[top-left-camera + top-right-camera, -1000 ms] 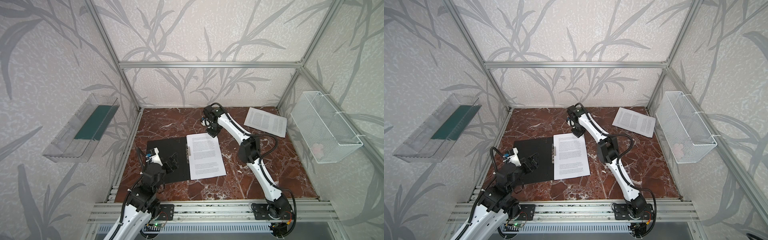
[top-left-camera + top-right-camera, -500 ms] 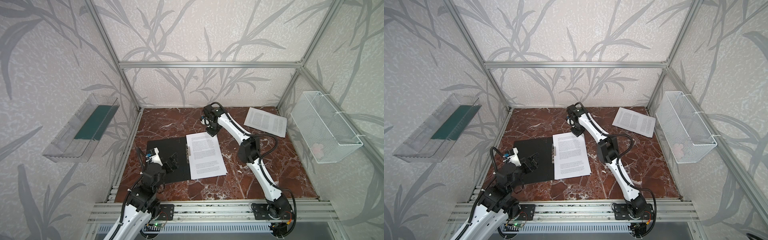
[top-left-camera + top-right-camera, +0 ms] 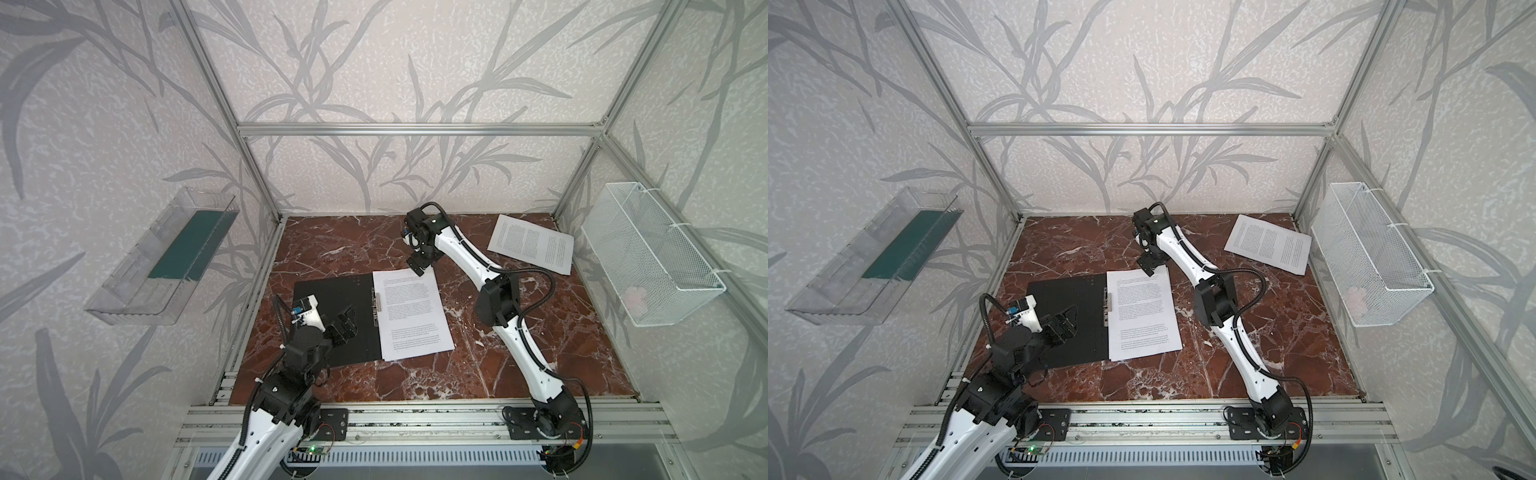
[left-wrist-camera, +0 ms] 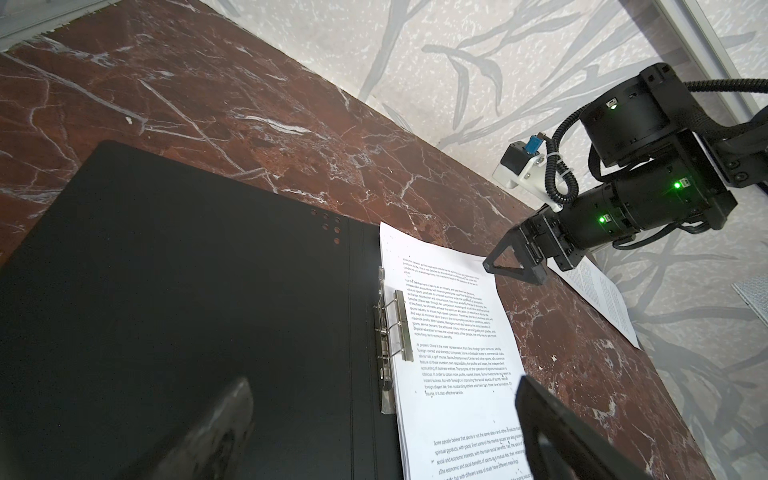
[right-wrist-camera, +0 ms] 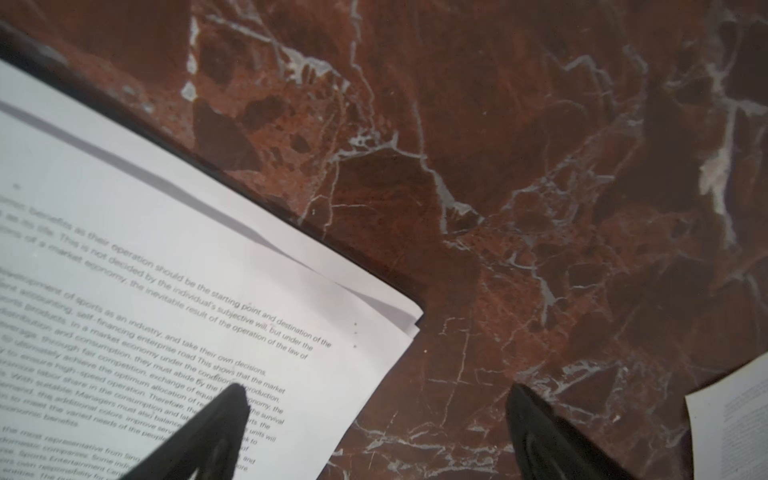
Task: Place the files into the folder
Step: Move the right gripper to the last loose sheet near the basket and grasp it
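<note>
squaring the files (image 3: 411, 316) looks like the step in hand. the stack lies on the right leaf of the open folder (image 3: 328, 291), its long edge along the metal clip bar (image 3: 377, 305), a little askew to the spine. in the right wrist view, lower sheets peek out at the stack's far corner (image 5: 399, 320). whether the bar presses on the paper i cannot tell.

the right gripper (image 3: 417, 267) straddles that corner with its jaws wide apart and nothing between them, one finger over the print and one over the bare marble table (image 3: 478, 374). any nudge should probably be low, slow and aimed toward the spine, so the sheets slide together rather than buckle.

the left gripper (image 3: 347, 324) is also spread wide and empty above the black left leaf. pressing down there could keep the folder from skating.

another printed sheet (image 3: 530, 245) lies well apart, near the wire basket (image 3: 648, 257), and likely needs fetching next.
</note>
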Action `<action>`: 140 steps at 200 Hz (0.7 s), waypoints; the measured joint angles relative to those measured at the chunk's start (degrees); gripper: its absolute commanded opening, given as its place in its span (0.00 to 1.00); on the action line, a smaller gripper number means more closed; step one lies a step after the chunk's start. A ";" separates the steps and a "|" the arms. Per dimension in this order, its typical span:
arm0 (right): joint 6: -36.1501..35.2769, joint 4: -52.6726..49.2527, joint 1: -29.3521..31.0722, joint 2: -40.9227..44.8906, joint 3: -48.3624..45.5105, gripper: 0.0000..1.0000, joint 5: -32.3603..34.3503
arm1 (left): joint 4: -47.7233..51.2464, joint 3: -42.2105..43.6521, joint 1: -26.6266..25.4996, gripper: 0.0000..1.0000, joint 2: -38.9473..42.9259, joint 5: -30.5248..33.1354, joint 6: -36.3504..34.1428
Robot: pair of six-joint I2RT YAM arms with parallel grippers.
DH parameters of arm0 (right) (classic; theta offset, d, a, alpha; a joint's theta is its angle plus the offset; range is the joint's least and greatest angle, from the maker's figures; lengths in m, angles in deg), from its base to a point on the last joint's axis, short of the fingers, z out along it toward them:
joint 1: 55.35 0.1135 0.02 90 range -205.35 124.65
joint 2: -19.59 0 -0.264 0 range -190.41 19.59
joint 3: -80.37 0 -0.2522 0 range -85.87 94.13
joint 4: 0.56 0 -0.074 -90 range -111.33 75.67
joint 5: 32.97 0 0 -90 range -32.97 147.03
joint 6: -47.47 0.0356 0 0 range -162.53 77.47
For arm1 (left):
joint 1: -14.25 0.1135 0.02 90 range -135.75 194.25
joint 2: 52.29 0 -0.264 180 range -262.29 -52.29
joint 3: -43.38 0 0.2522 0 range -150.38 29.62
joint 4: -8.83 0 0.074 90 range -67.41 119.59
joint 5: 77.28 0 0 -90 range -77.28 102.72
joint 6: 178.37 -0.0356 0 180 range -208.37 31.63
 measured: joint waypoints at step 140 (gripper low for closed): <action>23.10 47.10 -32.17 32.72 -54.03 0.99 -6.23 | -2.84 0.00 0.00 0.99 -2.25 -6.69 0.20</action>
